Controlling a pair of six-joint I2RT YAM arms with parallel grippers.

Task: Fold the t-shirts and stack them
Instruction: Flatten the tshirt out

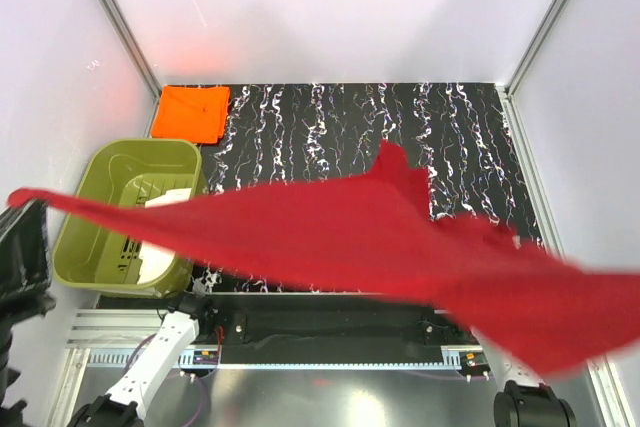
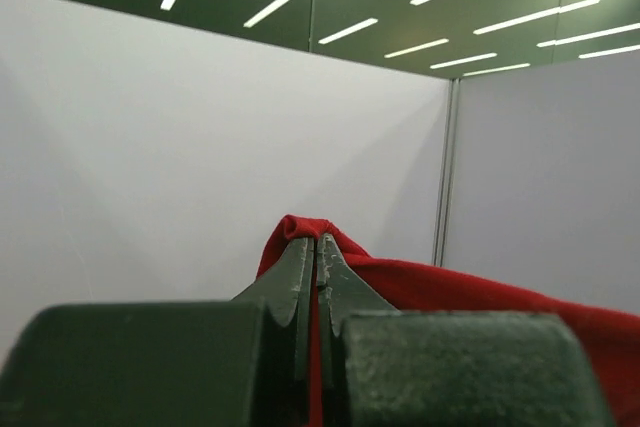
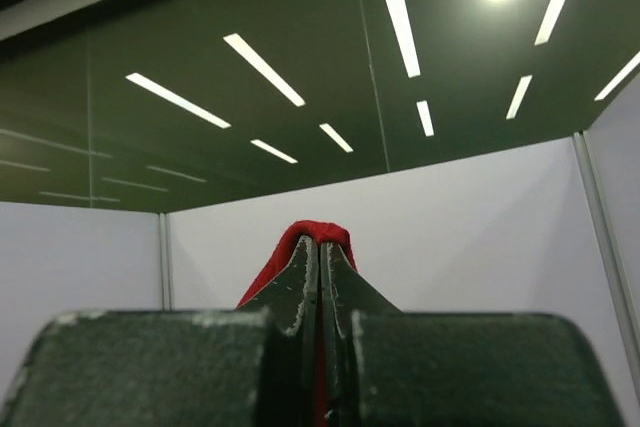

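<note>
The dark crimson red t-shirt (image 1: 350, 237) hangs stretched in the air across the whole table, high up and close to the top camera. My left gripper (image 2: 317, 239) is shut on its left end, and a fold of red cloth (image 2: 300, 229) bulges over the fingertips. My right gripper (image 3: 321, 242) is shut on the other end, with red cloth (image 3: 320, 230) capping its tips. Both wrist views point upward at the walls and ceiling. The right gripper lies beyond the right edge of the top view. The orange t-shirt (image 1: 190, 112) lies folded at the table's back left corner.
An olive-green plastic tub (image 1: 80, 237) stands at the left of the black marbled table (image 1: 350, 127), with something white (image 1: 165, 202) inside. White walls with metal posts (image 1: 115, 17) enclose the table. The arm bases (image 1: 160, 357) sit on the near rail.
</note>
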